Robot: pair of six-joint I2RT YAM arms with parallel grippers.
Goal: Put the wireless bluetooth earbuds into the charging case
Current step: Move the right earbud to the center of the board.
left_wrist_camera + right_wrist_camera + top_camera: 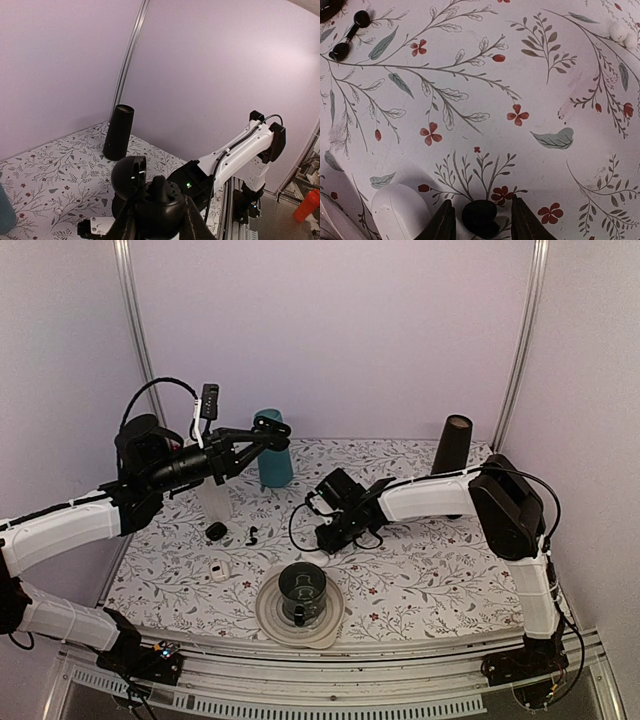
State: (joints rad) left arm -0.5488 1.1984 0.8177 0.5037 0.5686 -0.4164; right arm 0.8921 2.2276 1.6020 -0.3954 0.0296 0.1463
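Lilac walls, floral table (430, 570). I find right gripper (482, 201) low at table middle, jaws part-open, astride black earbud (479, 218), gaps both sides; left gripper (266, 433) raised toward far left corner, closed on charging case (165, 200), I judge.

One earbud (480, 218), a glossy black bean, lies on the flowered surface (520, 75) between the jaws of the right gripper (482, 222), not touching them. A second earbud (347, 35), hook-shaped, lies well apart. The black charging case (167, 197), its lid open, sits clamped in the left gripper (159, 225).
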